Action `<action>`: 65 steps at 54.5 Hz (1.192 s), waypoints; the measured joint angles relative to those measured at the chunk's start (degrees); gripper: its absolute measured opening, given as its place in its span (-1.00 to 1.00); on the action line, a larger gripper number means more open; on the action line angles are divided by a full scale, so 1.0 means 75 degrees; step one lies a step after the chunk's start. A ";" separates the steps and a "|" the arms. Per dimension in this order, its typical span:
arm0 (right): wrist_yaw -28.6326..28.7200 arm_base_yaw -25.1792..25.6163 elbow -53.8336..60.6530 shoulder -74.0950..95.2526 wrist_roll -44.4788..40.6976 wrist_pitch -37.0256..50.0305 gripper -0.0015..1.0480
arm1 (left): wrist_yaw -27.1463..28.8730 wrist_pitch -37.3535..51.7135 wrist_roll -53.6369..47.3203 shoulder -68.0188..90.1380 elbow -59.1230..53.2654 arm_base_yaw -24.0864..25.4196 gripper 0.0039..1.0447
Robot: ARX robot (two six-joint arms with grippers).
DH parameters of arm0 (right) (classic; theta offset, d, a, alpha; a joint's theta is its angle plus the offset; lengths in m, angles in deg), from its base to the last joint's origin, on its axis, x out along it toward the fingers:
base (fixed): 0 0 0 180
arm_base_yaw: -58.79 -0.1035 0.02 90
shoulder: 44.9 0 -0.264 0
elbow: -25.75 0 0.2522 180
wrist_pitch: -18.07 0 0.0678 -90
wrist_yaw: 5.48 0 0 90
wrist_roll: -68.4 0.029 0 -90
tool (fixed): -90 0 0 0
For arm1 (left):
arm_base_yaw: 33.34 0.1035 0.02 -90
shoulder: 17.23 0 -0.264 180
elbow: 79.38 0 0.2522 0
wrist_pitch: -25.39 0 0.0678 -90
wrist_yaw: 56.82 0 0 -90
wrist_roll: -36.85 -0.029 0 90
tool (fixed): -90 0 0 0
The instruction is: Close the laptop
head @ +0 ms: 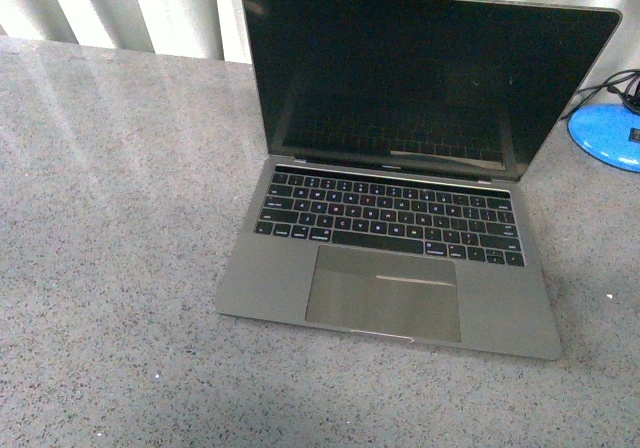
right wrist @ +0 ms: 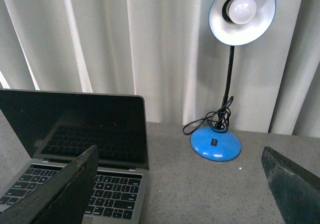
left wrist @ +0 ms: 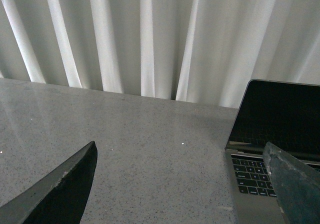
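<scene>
left gripper (left wrist: 180, 149) jaws apart | laptop (left wrist: 280, 114) open, screen dark | contact unclear

Speckled grey stone-look tabletop (head: 110, 218), white pleated curtain (left wrist: 150, 39) and a blue desk lamp (right wrist: 216, 144).

The tabletop fills the front view and carries a soft sheen of reflected light towards its far edge, where the curtain hangs in vertical folds of bright and shadowed bands right along the back. The lamp stands at the far right of the table, close to the curtain: a round glossy blue base with a small black switch (right wrist: 214, 142), a thin black gooseneck stem (right wrist: 229, 74) rising upright, and a blue-rimmed shade with a white inside (right wrist: 260, 19) tilted to show a frosted white bulb (right wrist: 241, 9), unlit. A black power cord (right wrist: 207, 121) loops loosely around the foot of the stem and onto the table beside the base.
</scene>
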 joint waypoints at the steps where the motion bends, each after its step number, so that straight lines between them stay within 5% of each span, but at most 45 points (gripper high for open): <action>1: 0.0000 0.0000 0.0000 0.0000 0.0000 0.0000 0.81 | -0.0003 0.0000 0.0003 0.0000 0.0000 0.0000 0.87; 65: 0.0000 0.0000 0.0000 0.0000 0.0000 0.0000 0.81 | -0.0003 0.0000 0.0000 0.0000 0.0000 0.0000 0.87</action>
